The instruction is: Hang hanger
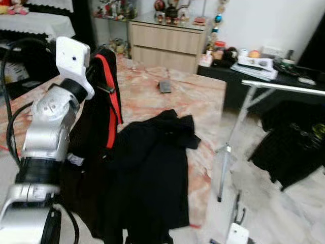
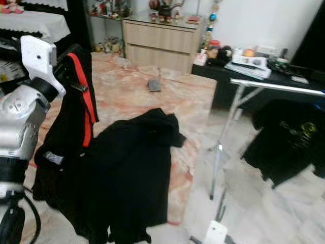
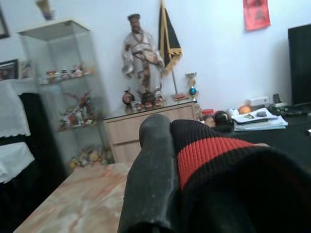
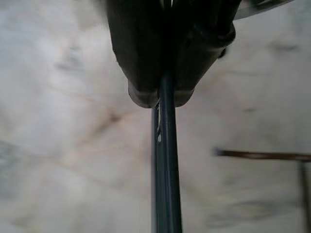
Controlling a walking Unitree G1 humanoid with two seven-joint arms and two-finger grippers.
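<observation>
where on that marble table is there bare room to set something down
Bare marble table lies right of the dark phone-like object, and along the right edge beside the black garment. The near left is crowded: the left gripper holds up black-and-red clothing there.

Black fingers point(image 3: 150, 174) against red-striped black garment point(image 3: 218, 165), wooden dresser point(image 3: 150, 128) beyond

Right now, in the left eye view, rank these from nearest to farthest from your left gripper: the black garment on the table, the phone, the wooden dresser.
From the left gripper:
1. Black garment, lying just below it on the table.
2. Phone, mid-table to the right.
3. Wooden dresser, against the far wall.
</observation>
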